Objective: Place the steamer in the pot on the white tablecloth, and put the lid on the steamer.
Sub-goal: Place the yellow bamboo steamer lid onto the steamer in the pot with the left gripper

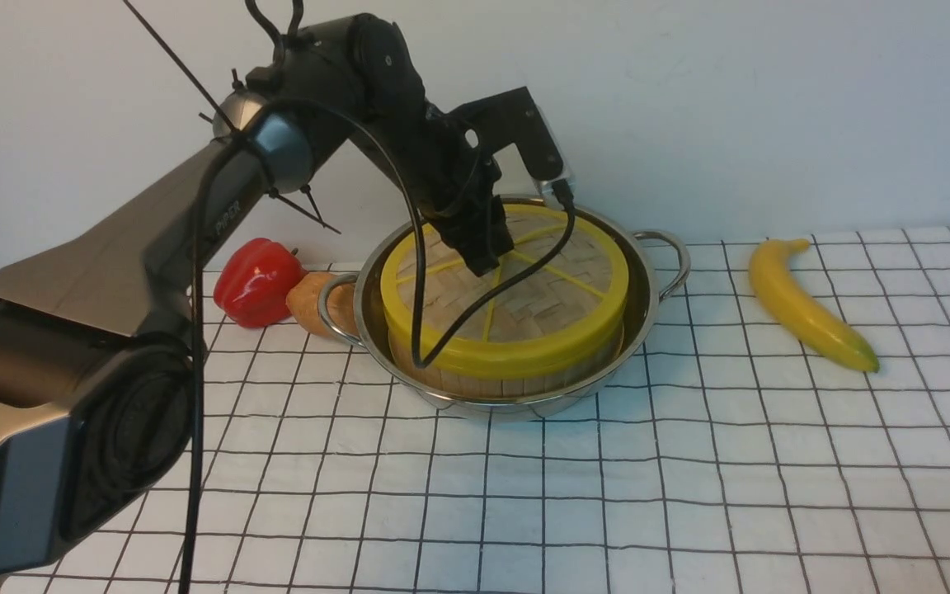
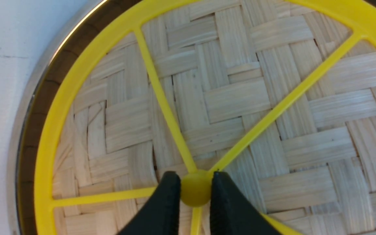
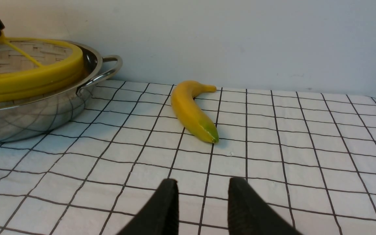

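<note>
The lid (image 1: 524, 293) lies flat on the steamer (image 1: 508, 381), which sits inside the pot (image 1: 648, 289) on the white tablecloth (image 1: 607, 495), far centre. The left pincer (image 2: 195, 189) grips the lid's centre hub. A narrow gap rings the steamer inside the pot. A red pepper (image 1: 256, 280) lies just left, a banana (image 1: 805, 305) well right. The right pincer (image 3: 202, 195) hangs part-open, empty, over bare cloth.

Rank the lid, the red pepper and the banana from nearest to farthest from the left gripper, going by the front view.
1. lid: its hub is pinched by the left gripper.
2. red pepper: left of the pot.
3. banana: far right on the cloth.
</note>
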